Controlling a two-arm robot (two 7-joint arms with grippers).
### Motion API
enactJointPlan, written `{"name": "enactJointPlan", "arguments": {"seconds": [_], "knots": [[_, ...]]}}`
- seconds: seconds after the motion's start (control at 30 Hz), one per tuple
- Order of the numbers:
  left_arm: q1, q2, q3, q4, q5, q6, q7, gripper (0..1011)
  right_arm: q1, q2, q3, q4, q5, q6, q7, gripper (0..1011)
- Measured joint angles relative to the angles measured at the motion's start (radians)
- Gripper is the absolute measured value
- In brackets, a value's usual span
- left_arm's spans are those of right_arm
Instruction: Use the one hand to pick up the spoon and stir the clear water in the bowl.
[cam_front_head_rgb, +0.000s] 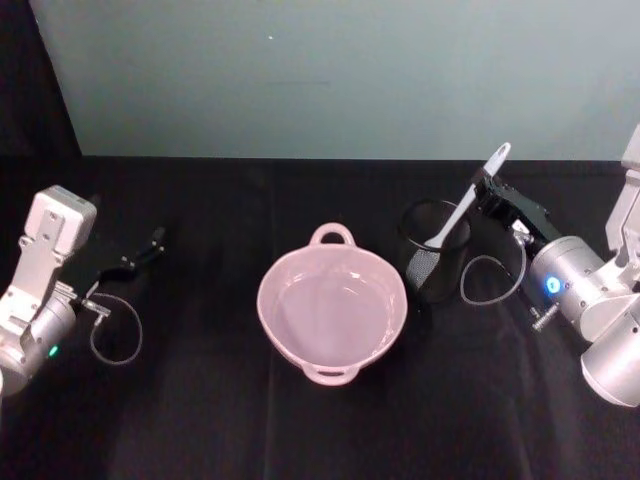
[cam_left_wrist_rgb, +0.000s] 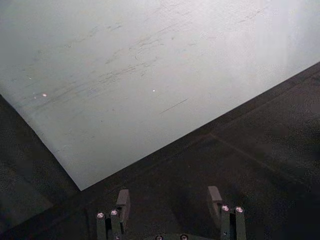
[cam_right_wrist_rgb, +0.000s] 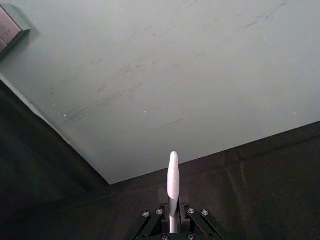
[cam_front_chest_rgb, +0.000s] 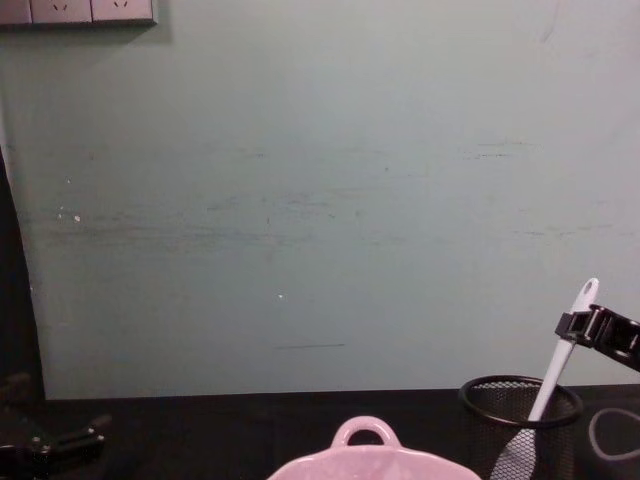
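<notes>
Right gripper (cam_front_head_rgb: 487, 190) was clamped on the upper handle of the spoon (cam_front_head_rgb: 461, 211), just below its top end; in the right wrist view the fingers sat closed on either side of the white shaft. The blade was down inside the black mesh cup (cam_front_head_rgb: 436, 262), the spoon leaning toward the right arm. The bowl (cam_front_head_rgb: 331, 305) sat just left of the cup, centre of the table, water in it.

You needed to open the right gripper and let go of the spoon, leaving it in the cup.

Left gripper (cam_left_wrist_rgb: 170, 212) was parked at far left, fingers apart.
</notes>
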Motion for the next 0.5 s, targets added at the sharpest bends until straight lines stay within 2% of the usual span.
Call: {"name": "enactJointPlan", "arguments": {"seconds": [0.27,0.4,0.43,0.5], "knots": [[0.000,0.000,0.000,0.000,0.000,0.000,0.000,1011,0.000,0.000,0.000,-0.001,0.001,0.000,-0.001,111],[0.000,0.000,0.000,0.000,0.000,0.000,0.000,1011,0.000,0.000,0.000,-0.001,0.001,0.000,-0.002,192],[0.000,0.000,0.000,0.000,0.000,0.000,0.000,1011,0.000,0.000,0.000,-0.001,0.001,0.000,-0.002,251],[0.000,0.000,0.000,0.000,0.000,0.000,0.000,1011,0.000,0.000,0.000,-0.001,0.001,0.000,-0.002,298]]}}
